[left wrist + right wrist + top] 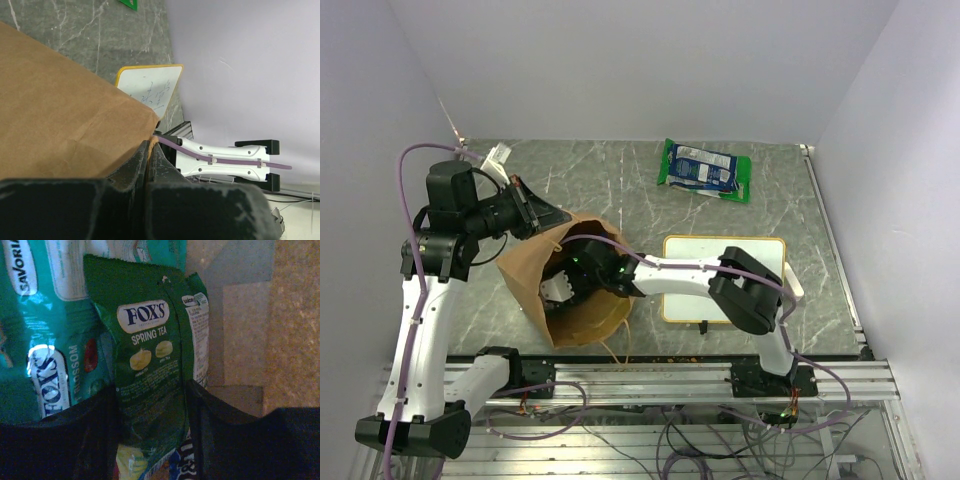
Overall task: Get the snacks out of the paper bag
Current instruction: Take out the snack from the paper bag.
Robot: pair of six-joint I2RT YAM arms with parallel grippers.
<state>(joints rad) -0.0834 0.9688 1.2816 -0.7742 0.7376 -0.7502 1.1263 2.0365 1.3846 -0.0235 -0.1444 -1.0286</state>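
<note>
top external: left hand [558,216] pinches paper bag [523,268], right hand [566,286] inside.

The brown paper bag [582,318] has its mouth wide open. Its rim is pinched in the left gripper [149,150], and the right gripper [152,395] is down inside it. A green FOX'S Spring Tea packet [147,340] sits right between that gripper's fingers, with a teal FOX'S packet [45,350] just to its left. Another green bag [705,170] with a blue-white label lies flat outside, well apart from both grippers.
</note>
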